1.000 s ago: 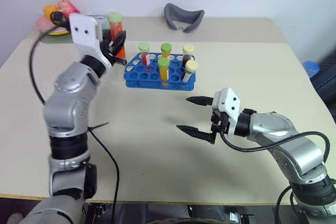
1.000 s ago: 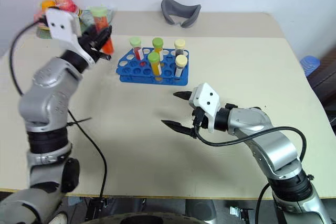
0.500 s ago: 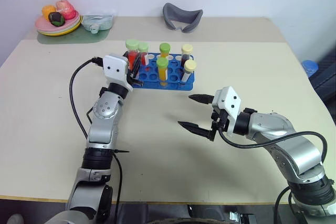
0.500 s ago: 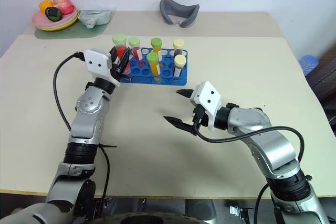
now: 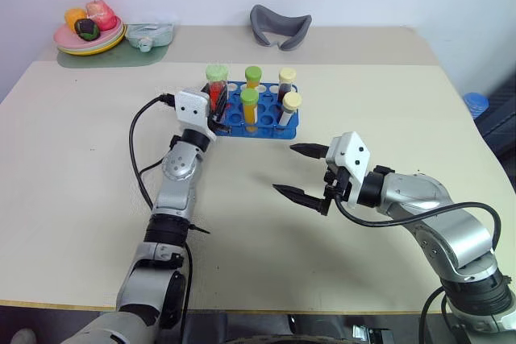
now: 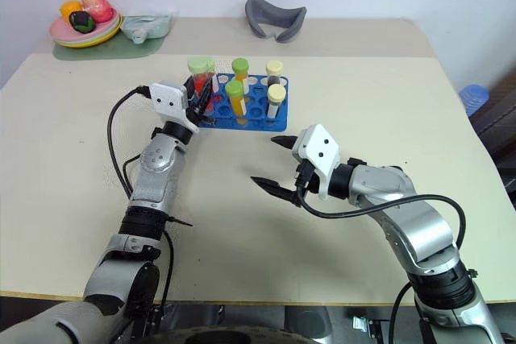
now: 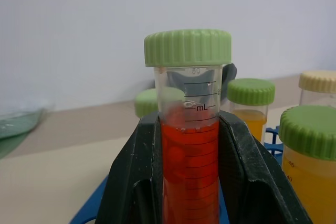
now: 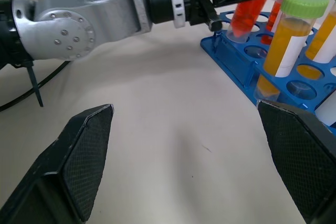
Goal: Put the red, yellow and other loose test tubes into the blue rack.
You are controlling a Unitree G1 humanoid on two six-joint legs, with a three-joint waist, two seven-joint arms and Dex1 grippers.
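The left gripper's (image 7: 190,182) two black fingers (image 7: 135,182) were clenched on a red test tube (image 7: 190,145), one finger on each side of its clear wall, with its ribbed green cap standing free above the fingertips. The tube was held upright at the near left corner of the blue rack (image 5: 284,128), its lower end at the rack's top plate; whether it had entered a hole could not be told. Other capped tubes stood in the blue rack: an orange tube (image 5: 250,107) with a green cap in the front row, another green-capped tube (image 5: 253,76) behind it, and two tubes with pale yellow caps (image 5: 291,102) at the right end. The blue rack sat on the cream table (image 5: 81,199), toward its far middle. The right gripper (image 5: 301,172) hung well above the table, near the rack's right front and apart from it, its fingers (image 8: 79,156) spread wide and released, holding nothing. At the table's far left corner lay a plate of toy fruit (image 5: 87,28) beside a pale green dish (image 5: 149,35), and a grey curved piece (image 5: 280,26) lay at the far edge behind the rack.
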